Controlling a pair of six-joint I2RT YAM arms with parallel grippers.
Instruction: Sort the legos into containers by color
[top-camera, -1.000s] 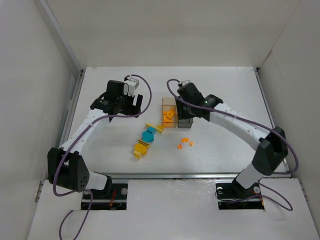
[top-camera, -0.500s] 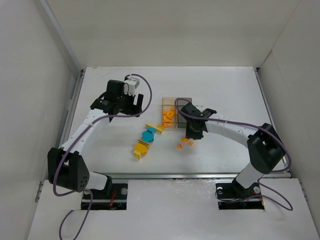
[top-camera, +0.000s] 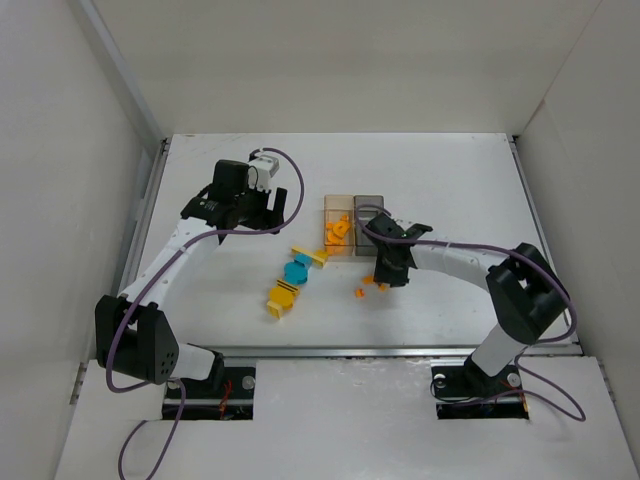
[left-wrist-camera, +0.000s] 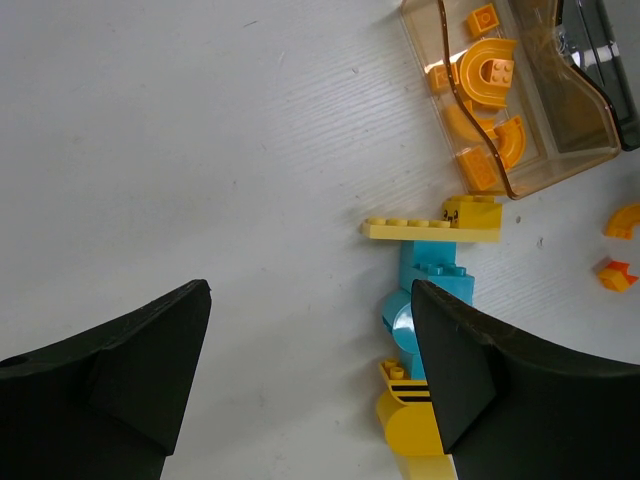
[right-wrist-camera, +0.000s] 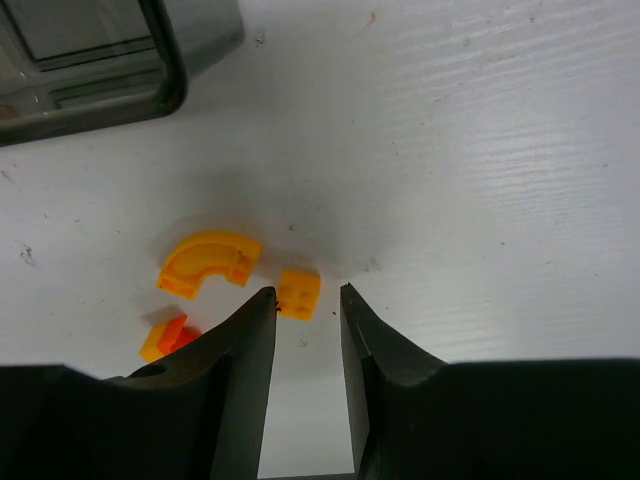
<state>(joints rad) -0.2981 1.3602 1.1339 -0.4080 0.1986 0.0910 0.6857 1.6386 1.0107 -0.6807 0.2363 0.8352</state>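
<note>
My right gripper (right-wrist-camera: 306, 292) hangs low over the table with its jaws apart and narrow. A small square orange lego (right-wrist-camera: 299, 294) lies between the fingertips, close to the left one and not pinched. An orange arc (right-wrist-camera: 208, 262) and an orange-red bit (right-wrist-camera: 165, 336) lie just left of it. The smoky grey container (right-wrist-camera: 100, 60) sits beyond. My left gripper (left-wrist-camera: 310, 295) is wide open and empty above bare table. The amber container (left-wrist-camera: 570, 120) holds several orange legos. A yellow plate (left-wrist-camera: 430, 228), a teal lego (left-wrist-camera: 430, 290) and a striped yellow lego (left-wrist-camera: 405, 400) lie near my left gripper's right finger.
The joined containers (top-camera: 338, 225) stand mid-table, and the right arm (top-camera: 450, 258) reaches in from the right just below them. A diagonal row of yellow and teal legos (top-camera: 290, 280) lies to their lower left. White walls enclose the table (top-camera: 450, 170).
My right gripper moved from over the containers down and toward the near edge to the loose orange pieces, and its jaws narrowed. The left arm has not moved.
</note>
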